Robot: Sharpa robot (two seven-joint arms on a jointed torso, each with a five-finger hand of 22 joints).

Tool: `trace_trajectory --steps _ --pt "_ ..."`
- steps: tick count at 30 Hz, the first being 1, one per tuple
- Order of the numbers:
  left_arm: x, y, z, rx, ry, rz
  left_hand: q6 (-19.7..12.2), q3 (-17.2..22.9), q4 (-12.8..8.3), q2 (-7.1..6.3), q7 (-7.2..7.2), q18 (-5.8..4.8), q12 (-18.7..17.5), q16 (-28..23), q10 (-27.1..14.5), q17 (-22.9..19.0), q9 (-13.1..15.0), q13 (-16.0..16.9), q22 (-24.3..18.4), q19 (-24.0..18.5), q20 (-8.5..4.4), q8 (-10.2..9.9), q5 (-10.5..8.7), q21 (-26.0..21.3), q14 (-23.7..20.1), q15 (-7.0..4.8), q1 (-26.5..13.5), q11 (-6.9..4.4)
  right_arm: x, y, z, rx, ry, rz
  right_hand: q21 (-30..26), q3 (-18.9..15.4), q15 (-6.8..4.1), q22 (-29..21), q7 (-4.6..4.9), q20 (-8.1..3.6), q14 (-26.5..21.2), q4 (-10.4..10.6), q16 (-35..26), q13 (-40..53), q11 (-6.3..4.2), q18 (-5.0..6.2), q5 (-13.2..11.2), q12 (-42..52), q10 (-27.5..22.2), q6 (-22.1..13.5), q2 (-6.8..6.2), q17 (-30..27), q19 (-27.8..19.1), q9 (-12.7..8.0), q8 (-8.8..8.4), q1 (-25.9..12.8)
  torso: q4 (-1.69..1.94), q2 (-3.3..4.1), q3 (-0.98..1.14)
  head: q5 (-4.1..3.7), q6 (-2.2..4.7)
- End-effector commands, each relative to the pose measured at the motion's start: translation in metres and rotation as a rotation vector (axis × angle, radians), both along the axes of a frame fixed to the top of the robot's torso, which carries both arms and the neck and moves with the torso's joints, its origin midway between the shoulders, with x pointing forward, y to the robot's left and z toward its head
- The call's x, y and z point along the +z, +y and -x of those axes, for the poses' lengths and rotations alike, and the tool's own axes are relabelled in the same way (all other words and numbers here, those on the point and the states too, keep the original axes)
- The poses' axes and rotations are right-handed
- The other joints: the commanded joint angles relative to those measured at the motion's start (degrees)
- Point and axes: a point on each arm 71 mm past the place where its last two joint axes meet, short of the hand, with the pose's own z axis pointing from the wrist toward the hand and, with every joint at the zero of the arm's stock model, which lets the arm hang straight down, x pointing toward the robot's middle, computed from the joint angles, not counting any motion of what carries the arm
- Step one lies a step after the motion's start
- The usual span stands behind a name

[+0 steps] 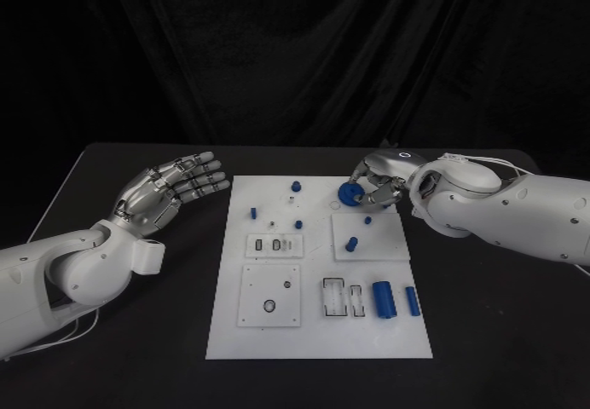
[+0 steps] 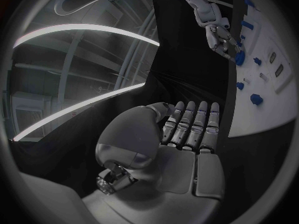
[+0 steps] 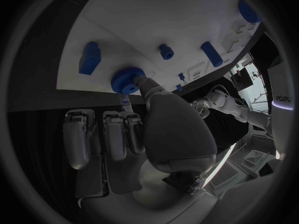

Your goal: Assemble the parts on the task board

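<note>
Right robot hand (image 1: 378, 181) pinching blue gear (image 1: 348, 196) at task board's (image 1: 317, 341) far edge; left robot hand (image 1: 172, 189) part open beside board.

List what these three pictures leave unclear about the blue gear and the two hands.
- Blue gear, head view: the right robot hand covers part of it, so whether it sits on a peg or is lifted off the task board cannot be told.
- Right wrist view: the thumb touches the gear; its far side is hidden.
- Left robot hand: fingers side by side, holding nothing; the left wrist view shows the gear too small to judge.
</note>
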Motion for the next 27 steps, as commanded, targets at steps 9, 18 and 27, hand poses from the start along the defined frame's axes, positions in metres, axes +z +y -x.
trace_trajectory --steps 9,18,27 --pt "0.004 -0.001 0.001 0.003 -0.058 0.049 0.7 0.5 0.1 -0.03 0.22 -0.94 0.3 0.4 0.7 -0.1 0.1 0.2 -0.1 0.3 -0.05 0.4 -0.08 0.4 0.5 -0.05 -0.5 0.03 0.014 0.045 0.006 0.143 -0.078 -0.031 0.9 0.2 -0.43 14.3 -2.69 -0.55 6.1 1.2 0.1 15.1 -0.28 -1.06 1.6 0.2 6.1 4.7 -0.39 15.1 5.3 6.1 2.73 -2.8 -0.05 -0.05 -0.06 0.04 -0.22" --pt "0.004 -0.002 0.000 0.001 -0.055 0.048 0.8 0.6 0.1 -0.05 0.25 -0.92 0.3 0.4 0.8 -0.1 0.1 0.2 -0.1 0.3 -0.06 0.4 -0.08 0.4 0.5 -0.09 -0.6 0.12 0.016 0.080 0.005 0.220 -0.086 -0.035 1.4 0.3 -0.45 14.8 -2.76 -0.57 6.1 1.3 0.1 15.1 -0.33 -1.27 1.5 0.2 6.1 4.7 -0.48 15.1 5.8 6.3 2.70 -3.1 0.10 -0.01 -0.13 -0.25 -0.15" --pt "0.004 -0.002 0.001 -0.001 -0.052 0.047 0.9 0.6 0.1 -0.09 0.28 -0.89 0.4 0.5 1.0 -0.1 0.1 0.2 -0.1 0.3 -0.06 0.5 -0.07 0.4 0.5 -0.13 -0.6 0.24 0.013 0.100 0.001 0.243 -0.071 0.003 1.2 0.7 -0.42 14.7 -2.59 -0.58 6.1 1.2 0.1 15.1 -0.24 -1.20 0.8 0.2 6.1 4.0 -0.61 15.1 5.7 6.4 2.16 -3.2 0.03 0.04 -0.10 -0.43 -0.08"
